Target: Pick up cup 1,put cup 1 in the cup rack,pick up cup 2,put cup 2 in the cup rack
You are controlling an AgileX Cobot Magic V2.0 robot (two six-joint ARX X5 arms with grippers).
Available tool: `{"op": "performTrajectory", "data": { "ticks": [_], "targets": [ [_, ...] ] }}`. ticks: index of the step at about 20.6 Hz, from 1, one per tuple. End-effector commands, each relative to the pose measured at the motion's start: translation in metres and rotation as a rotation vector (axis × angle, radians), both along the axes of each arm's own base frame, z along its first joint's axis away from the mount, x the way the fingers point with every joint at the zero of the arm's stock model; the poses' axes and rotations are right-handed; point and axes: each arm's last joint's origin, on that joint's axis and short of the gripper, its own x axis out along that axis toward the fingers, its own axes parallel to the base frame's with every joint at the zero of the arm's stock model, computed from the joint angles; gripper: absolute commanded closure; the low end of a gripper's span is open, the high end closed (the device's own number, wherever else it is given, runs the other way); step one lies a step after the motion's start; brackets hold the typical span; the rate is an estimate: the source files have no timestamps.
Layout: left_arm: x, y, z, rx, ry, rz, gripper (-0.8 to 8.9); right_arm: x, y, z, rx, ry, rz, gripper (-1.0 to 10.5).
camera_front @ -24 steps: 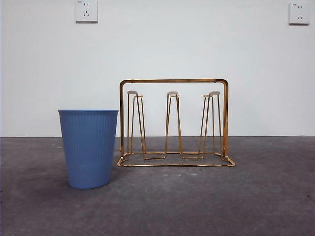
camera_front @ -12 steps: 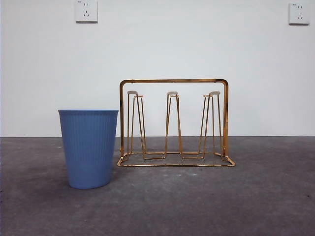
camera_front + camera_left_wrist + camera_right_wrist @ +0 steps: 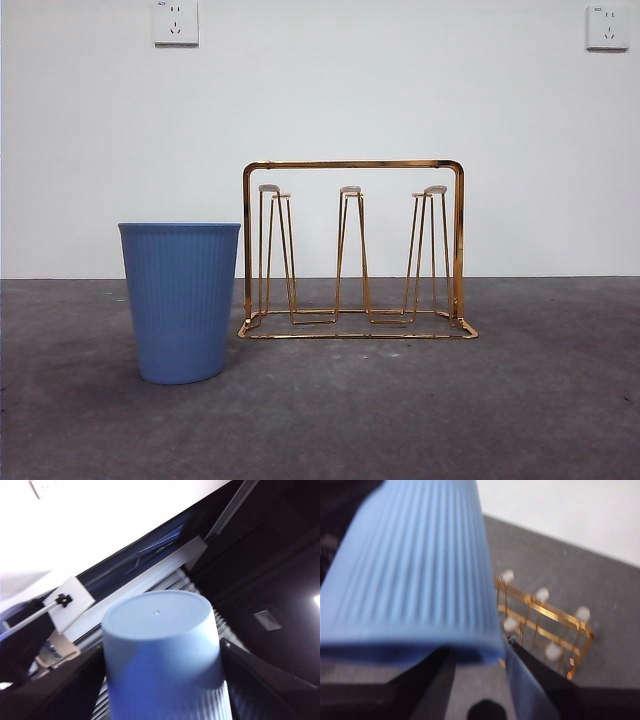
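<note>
A ribbed blue cup (image 3: pixel 180 300) stands upright on the table, just left of the gold wire cup rack (image 3: pixel 355 250). Neither gripper shows in the front view. In the left wrist view, my left gripper (image 3: pixel 165 685) is shut on a second blue cup (image 3: pixel 160 645), whose flat base is turned partly toward the camera. In the right wrist view, my right gripper (image 3: pixel 480 667) holds the same blue cup (image 3: pixel 415 570) by its rim, high above the table. The cup rack (image 3: pixel 545 620) lies below and beyond it.
The dark grey table top (image 3: pixel 500 400) stretches in front of and to the right of the rack. A white wall with two sockets (image 3: pixel 175 22) stands behind. The held cup fills much of the right wrist view.
</note>
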Motion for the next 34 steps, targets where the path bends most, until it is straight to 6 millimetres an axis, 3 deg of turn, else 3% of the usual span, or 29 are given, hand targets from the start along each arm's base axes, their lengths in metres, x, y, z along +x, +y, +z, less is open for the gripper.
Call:
{"op": "performTrajectory", "data": {
  "ticks": [1,6,9,14,18,27,34],
  "targets": [
    [0.001,0.001,0.000,0.025,-0.037,0.023,8.20,-0.012,-0.009,-0.005,-0.049,0.057,-0.024,7.8],
    [0.008,0.002,-0.005,0.134,-0.073,0.095,8.19,-0.045,-0.033,-0.018,-0.226,0.211,-0.115,7.9],
    [0.015,-0.005,-0.005,0.346,-0.097,0.210,8.20,-0.061,-0.044,-0.024,-0.286,0.294,-0.127,7.9],
    [0.005,-0.027,0.022,0.834,-0.302,0.548,8.20,-0.079,-0.056,-0.021,-0.254,0.275,-0.139,7.9],
    [-0.001,-0.037,0.026,0.915,-0.391,0.660,8.20,-0.084,-0.058,-0.020,-0.242,0.261,-0.141,7.9],
    [0.018,-0.071,-0.019,1.010,-0.372,0.700,8.20,-0.089,-0.062,-0.019,-0.230,0.247,-0.142,7.9],
    [0.031,-0.084,-0.045,1.070,-0.347,0.743,8.20,-0.091,-0.063,-0.019,-0.226,0.240,-0.142,7.9]
  ]
}}
